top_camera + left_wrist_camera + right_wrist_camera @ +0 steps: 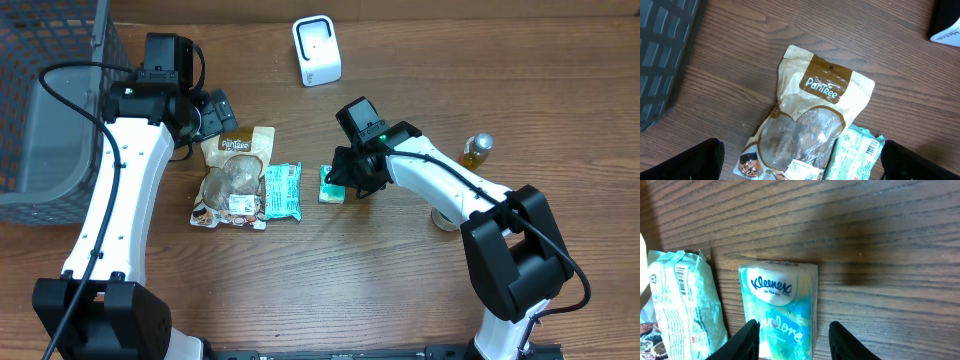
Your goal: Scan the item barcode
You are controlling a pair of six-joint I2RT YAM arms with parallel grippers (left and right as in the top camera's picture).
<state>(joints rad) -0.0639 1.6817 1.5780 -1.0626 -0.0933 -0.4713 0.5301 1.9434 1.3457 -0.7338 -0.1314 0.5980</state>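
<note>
Teal tissue pack (779,305) between right fingers (844,341)

kleenex pack (779,311) is cut off at the right wrist view's bottom.

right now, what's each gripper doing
left gripper: open, empty, over the Pantree pouch
right gripper: open, jaws straddling the Kleenex pack, not clamped

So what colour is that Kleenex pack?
Kleenex pack: turquoise-blue and white, clearest in the right wrist view.
</note>
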